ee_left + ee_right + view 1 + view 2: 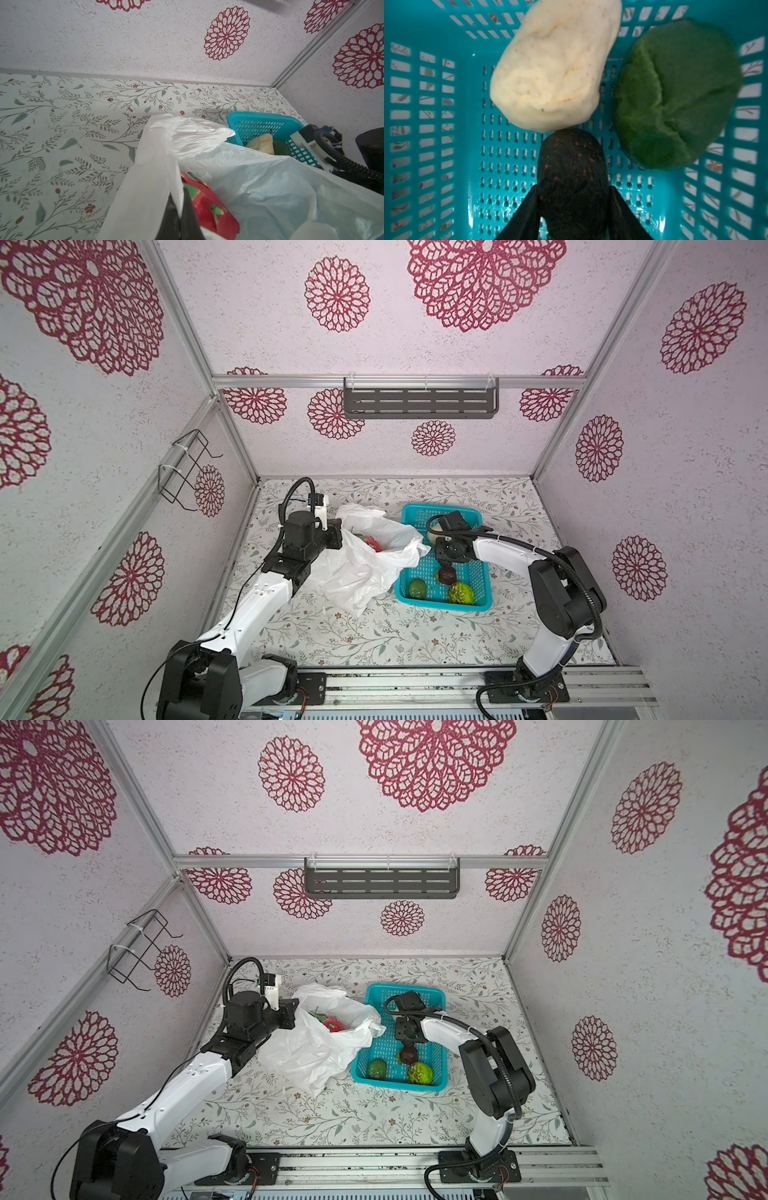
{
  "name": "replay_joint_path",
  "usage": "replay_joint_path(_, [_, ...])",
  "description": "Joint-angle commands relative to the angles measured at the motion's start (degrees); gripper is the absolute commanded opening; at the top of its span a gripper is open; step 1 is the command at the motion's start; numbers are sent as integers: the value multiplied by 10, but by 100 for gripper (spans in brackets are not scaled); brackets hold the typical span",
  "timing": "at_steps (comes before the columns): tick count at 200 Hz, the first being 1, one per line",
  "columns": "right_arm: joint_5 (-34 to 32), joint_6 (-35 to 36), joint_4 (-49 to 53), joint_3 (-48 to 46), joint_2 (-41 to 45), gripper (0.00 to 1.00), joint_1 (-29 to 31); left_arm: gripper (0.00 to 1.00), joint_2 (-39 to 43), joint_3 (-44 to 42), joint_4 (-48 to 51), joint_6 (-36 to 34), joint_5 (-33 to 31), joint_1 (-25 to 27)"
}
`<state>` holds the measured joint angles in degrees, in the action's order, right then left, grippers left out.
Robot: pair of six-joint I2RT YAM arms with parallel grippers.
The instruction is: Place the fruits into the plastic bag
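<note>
We saw the left hand point(179, 207) pinched together on an edge of the white bag point(361, 572), holding that edge up off the flowered surface point(374, 635). The bag's mouth was open. Just past this hand's fingers point(189, 214), inside the bag, lay 1 red fruit point(207, 205) with green leaves.

The right hand point(573, 187) was down inside the teal basket point(415, 510), and the bag's far edge lay against the basket's rim. Its 2 fingers point(527, 214) pressed on opposite sides of a dark fruit point(571, 166) speckled with red, clamped on it. We could not tell whether that fruit was off the basket floor.

Straight ahead of the fingertips, a pale fruit point(554, 68) touched the dark fruit's far end. A dark green fruit point(675, 93) sat just beside the pale one, ahead and off to 1 side of the hand.

Behind the right hand, toward its arm's base, 3 more lay in the basket: a smooth green fruit point(417, 588), a purple-brown fruit and a bumpy green fruit point(461, 593).
</note>
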<state>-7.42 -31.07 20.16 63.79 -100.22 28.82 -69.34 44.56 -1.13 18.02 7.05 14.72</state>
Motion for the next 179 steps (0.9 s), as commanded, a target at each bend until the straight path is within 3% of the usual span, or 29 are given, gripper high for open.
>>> replay_joint_path(1, [-18,6,-15,-3,56,31,-1,0,7,8,4,-13,6,0])
replay_joint_path(29, [-27,25,-34,9,129,31,1,0,7,7,2,-11,13,0])
replay_joint_path(66, [43,61,-101,65,150,32,22,0,1,7,-4,-5,17,0])
replay_joint_path(95, [153,102,-128,149,89,34,72,0,0,8,-4,-2,17,0])
replay_joint_path(127, [268,148,-64,249,-10,34,129,0,9,7,-2,1,14,1])
replay_joint_path(179, [346,161,11,266,-84,36,163,0,21,3,4,3,12,2])
